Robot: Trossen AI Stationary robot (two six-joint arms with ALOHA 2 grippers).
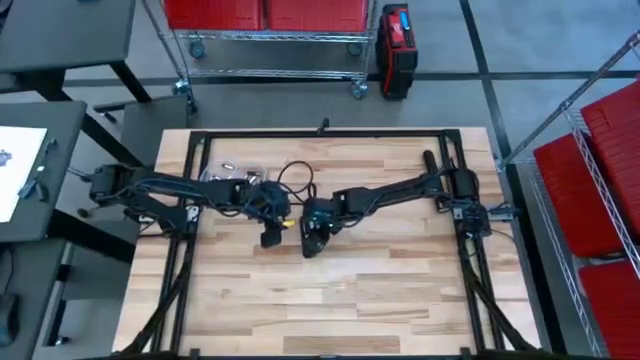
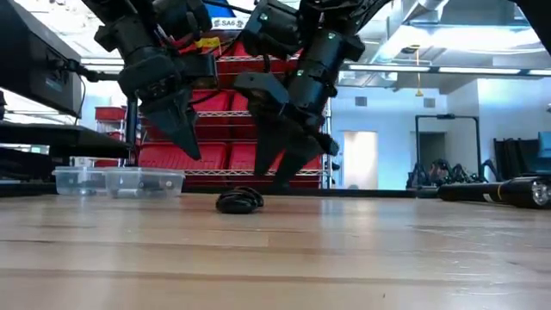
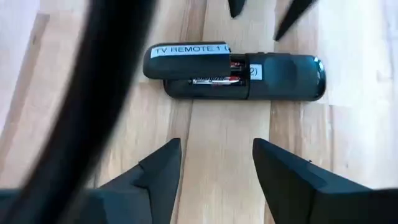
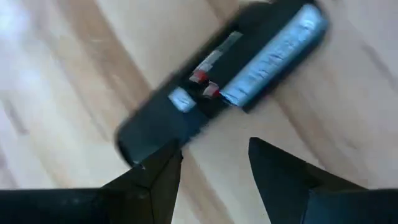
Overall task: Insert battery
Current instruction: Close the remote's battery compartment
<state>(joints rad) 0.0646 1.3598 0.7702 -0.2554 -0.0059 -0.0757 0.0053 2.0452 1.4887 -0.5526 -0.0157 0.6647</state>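
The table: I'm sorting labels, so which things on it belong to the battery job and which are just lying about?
Job:
black TV remote, compartment open
its loose black labelled cover
batteries in the compartment
left end effector, open
right end effector, open

Lying about:
clear plastic containers
black cable loop

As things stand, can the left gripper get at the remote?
Probably yes: the left gripper hangs open just short of the remote, with bare table between. The right gripper, open, crowds the other side.
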